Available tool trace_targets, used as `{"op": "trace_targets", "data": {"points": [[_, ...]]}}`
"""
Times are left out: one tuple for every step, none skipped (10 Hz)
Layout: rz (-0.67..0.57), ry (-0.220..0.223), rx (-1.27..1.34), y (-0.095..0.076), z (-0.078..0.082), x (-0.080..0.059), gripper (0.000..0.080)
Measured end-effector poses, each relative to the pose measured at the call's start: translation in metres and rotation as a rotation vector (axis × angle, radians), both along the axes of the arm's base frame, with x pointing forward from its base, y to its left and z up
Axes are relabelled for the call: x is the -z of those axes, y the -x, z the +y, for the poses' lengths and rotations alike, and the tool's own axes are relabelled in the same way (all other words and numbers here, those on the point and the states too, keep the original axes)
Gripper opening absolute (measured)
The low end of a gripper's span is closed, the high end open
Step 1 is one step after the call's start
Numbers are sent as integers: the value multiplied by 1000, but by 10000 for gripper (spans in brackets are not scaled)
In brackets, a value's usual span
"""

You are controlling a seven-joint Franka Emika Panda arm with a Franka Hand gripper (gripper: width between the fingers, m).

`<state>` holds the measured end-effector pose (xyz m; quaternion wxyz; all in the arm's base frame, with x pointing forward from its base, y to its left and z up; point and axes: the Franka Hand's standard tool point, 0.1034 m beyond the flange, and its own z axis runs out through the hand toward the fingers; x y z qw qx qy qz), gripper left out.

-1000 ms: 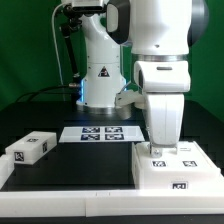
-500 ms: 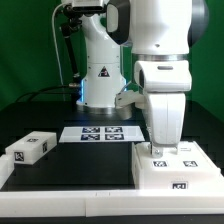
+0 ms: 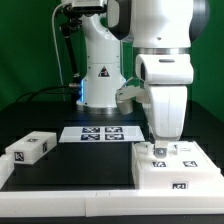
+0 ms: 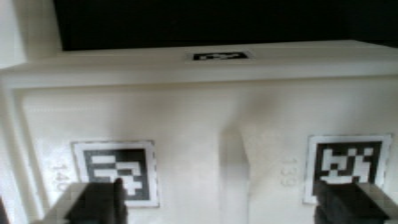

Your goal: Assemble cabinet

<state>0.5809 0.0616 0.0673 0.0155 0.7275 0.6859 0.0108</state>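
Gripper (image 3: 162,150) hangs just above the cabinet (image 3: 150,175), which sits near, on the exterior view's right; jaws are wide apart and empty, having just let go, so best to rise clear and move away.

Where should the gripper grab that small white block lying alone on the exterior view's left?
Take the small white block across its two long side faces, near the middle, from straight above. It lies flat on the black table, longer than wide, with both long sides free, so the short span likely grips best.
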Motion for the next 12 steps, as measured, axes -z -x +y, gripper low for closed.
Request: {"op": "trace_targets", "data": {"points": [[-9, -2, 12, 5, -2, -1, 705], [-25, -8, 51, 13, -7, -3, 705], [-41, -13, 127, 23, -16, -9, 780], [-52, -15, 202, 34, -21, -14, 793], [-68, -21, 265, 45, -24, -18, 793], [-66, -22, 333, 59, -25, -20, 797], [-51, -19, 380, 72, -24, -17, 797], [-48, -20, 389, 75, -23, -15, 797], [-48, -21, 394, 75, -23, -16, 797], [-48, -20, 392, 75, -23, -15, 797], [-48, -22, 403, 75, -23, -15, 797], [-49, -33, 508, 75, -23, -15, 797]]}}
